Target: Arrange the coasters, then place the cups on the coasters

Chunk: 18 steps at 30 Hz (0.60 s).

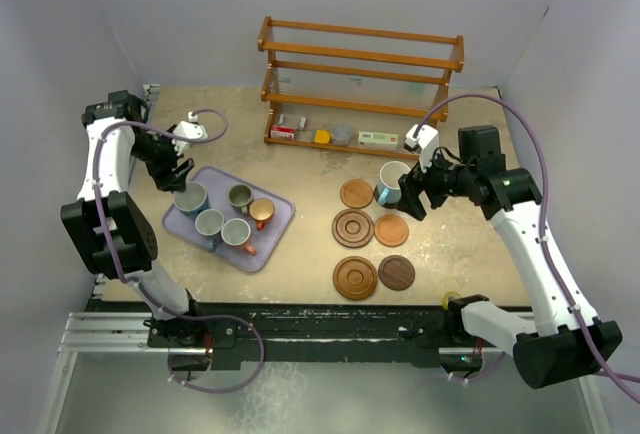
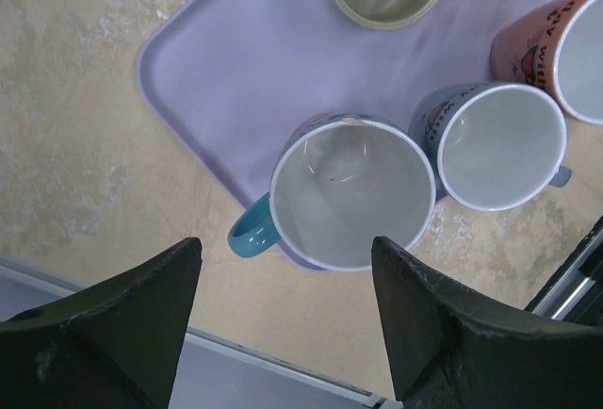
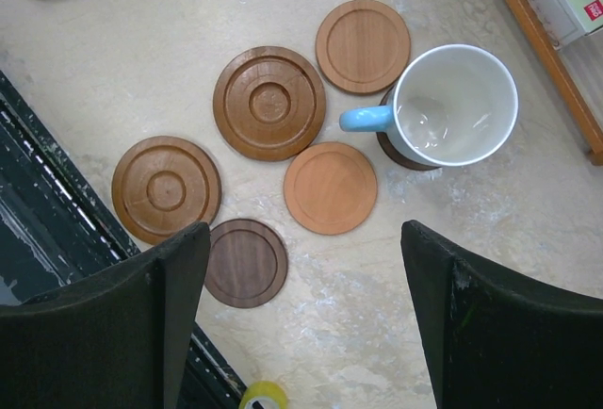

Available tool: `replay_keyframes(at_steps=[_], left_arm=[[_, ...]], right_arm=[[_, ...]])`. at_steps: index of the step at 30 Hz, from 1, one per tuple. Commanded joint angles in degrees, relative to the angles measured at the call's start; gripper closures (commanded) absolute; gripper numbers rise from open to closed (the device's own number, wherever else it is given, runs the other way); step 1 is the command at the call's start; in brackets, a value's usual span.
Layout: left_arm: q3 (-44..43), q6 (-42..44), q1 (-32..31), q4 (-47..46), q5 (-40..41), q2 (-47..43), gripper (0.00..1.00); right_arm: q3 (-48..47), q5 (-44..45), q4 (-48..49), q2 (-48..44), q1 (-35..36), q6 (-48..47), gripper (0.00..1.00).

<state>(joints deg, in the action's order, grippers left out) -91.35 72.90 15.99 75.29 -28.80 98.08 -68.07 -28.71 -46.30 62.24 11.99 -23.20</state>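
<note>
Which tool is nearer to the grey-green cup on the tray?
Left. The left tool hangs above the tray's left end, near the grey-green cup; the right tool is far off, beside the coasters.

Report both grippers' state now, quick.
Left gripper: open, above the pale blue cup on the tray, gripping nothing.
Right gripper: open, empty; the blue-handled cup stands apart from it.

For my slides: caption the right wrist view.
Open right gripper above a cup on a dark coaster, five bare coasters beside it.
</note>
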Motion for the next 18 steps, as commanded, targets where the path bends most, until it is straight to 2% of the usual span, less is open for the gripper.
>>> replay_keyframes(at_steps=[1, 7, 13, 18], left_arm=[[-4.19, 12.45, -0.06, 4.86, -3.93, 1.96, 0.30], [-5.11, 22.11, -0.69, 6.56, -3.81, 5.36, 0.34], [-5.24, 23.24, -4.24, 5.97, -0.84, 8.06, 0.39], [-3.89, 23.27, -7.46, 3.60, 2.96, 9.19, 0.51]], right_arm=[[0.22, -2.64, 0.81, 0.15, 0.05, -1.76, 0.16], [0.62, -2.76, 0.92, 0.83, 0.05, -2.10, 0.17], [0.86, -2.96, 1.12, 1.92, 0.05, -2.06, 0.17], [0.91, -3.05, 0.76, 2.87, 0.05, -2.19, 0.18]])
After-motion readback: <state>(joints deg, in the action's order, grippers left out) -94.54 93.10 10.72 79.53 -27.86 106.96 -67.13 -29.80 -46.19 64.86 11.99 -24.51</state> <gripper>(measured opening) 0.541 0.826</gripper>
